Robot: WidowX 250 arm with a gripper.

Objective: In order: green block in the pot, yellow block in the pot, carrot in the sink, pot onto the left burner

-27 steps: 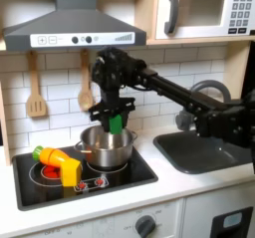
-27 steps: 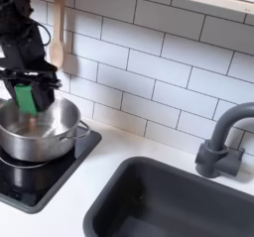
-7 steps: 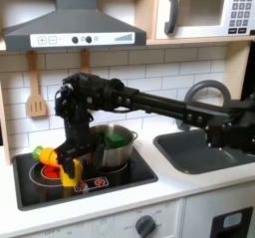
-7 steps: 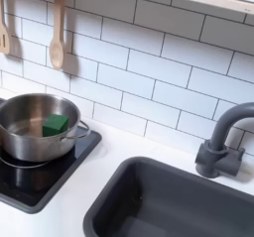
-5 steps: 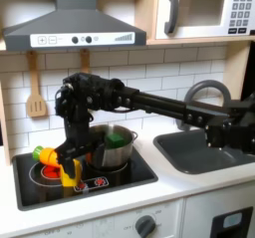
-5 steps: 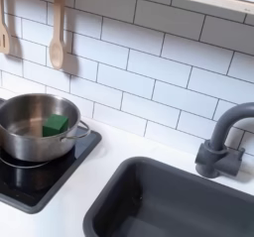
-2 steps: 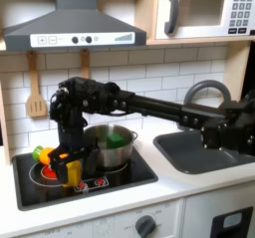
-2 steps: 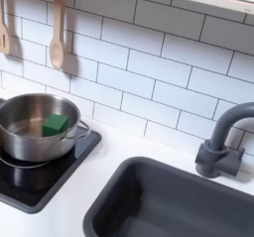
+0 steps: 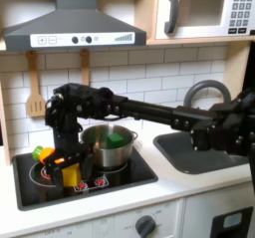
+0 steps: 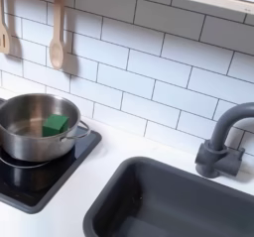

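- While the black arm (image 9: 149, 108) stretches across from the first exterior view's right, its tool (image 9: 69, 169) points down over the stovetop (image 9: 120, 182) at that view's left, just left of the pot.
- Recessed in the white worktop (image 10: 99, 177), the dark grey sink (image 10: 169, 206) lies close beside the stovetop, with its curved faucet (image 10: 220, 142) behind it in the second exterior view.
- On the stovetop stands the steel pot (image 10: 30, 132), upright.
- Inside the pot, the green block (image 10: 55, 124) rests against the wall nearer the sink.
- Below the tool, the carrot (image 9: 45, 155) lies with its green end toward the first exterior view's left.
- Between the tool's fingers sits the yellow block (image 9: 71, 173), upright and not gripped.
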